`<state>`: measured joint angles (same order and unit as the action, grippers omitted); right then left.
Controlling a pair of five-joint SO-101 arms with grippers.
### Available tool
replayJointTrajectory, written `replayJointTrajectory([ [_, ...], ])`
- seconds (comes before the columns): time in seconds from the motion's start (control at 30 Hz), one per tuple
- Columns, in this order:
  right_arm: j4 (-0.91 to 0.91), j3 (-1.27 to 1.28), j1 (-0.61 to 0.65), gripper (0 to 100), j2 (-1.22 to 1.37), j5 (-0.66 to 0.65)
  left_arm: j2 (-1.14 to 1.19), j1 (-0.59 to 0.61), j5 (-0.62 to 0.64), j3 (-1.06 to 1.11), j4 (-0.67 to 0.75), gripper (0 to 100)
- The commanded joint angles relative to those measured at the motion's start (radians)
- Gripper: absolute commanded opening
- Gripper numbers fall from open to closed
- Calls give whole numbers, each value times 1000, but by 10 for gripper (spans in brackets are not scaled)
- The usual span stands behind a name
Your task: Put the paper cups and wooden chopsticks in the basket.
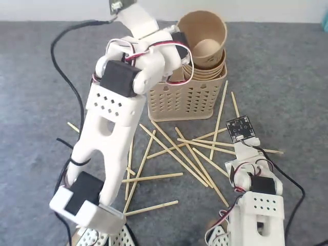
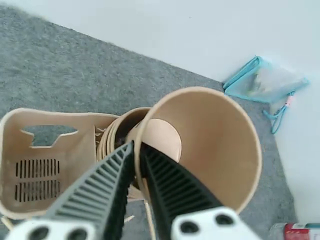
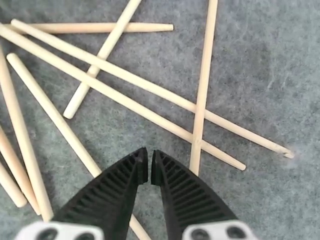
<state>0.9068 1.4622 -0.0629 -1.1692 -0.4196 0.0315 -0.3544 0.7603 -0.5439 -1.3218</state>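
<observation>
Tan paper cup (image 2: pixel 200 150) hangs tilted in the left gripper (image 2: pixel 136 147), whose jaws are pinched narrow on its rim, one finger inside the wall and one outside. In the high view the cup sits at 12 o'clock, its mouth open toward the camera, directly over a stack of cups (image 1: pixel 207 72) nested in the beige slotted basket (image 1: pixel 184 102). Wooden chopsticks (image 1: pixel 179 148) lie crossed and scattered on the grey mat (image 1: pixel 41 77) from 6 o'clock to 4 o'clock of the basket. The right gripper (image 3: pixel 150 155) hovers just above several of them at about 5 o'clock, its jaws nearly together and gripping nothing. A turquoise pouch (image 2: pixel 260 82) lies on the pale floor beyond the mat.
</observation>
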Motion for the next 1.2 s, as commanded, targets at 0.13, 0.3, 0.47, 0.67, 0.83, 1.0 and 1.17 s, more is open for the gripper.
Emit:
replayJointTrajectory([
  [0.13,-19,-9,7,32,-1,-12,-63,-3,-158,-31,-52,207],
  [0.3,-21,-9,7,32,-1,-14,-63,-2,-158,-139,-164,299],
  [0.47,-25,-9,4,30,-1,-12,-63,46,-163,-355,-356,297],
  [0.67,15,-29,-1,30,-4,32,-124,242,-176,-435,-439,297],
  [0.83,110,-43,-7,30,-124,77,-338,316,-282,-159,-436,297],
  [1.0,196,2,-58,30,-375,75,-624,318,-315,205,-428,297],
  [1.17,239,-6,-59,34,-549,60,-873,433,-315,567,-359,297],
])
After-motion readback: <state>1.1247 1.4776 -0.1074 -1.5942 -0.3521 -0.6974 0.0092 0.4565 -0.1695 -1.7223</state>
